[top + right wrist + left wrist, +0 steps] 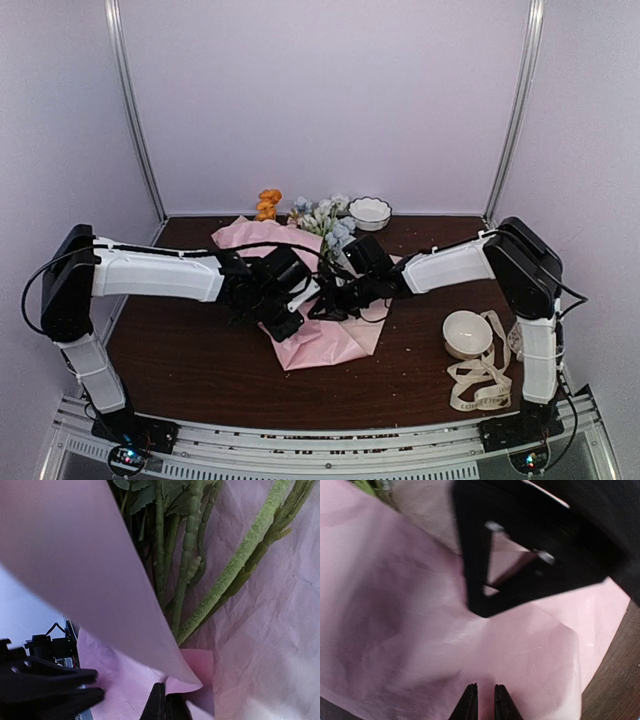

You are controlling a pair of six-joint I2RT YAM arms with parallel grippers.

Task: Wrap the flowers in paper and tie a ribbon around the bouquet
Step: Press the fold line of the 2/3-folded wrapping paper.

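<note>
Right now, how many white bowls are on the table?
2. The far bowl sits at the back edge beside the flowers; the near bowl sits front right, beside the ribbon. Others may be hidden.

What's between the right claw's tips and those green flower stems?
Only pink paper. In the right wrist view, the right gripper pinches its lifted edge, and that curled fold stands between the gripper and the flower stems.

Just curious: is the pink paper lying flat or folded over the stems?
Partly folded: the paper curls over the stems, pinched in the right pincer.
</note>
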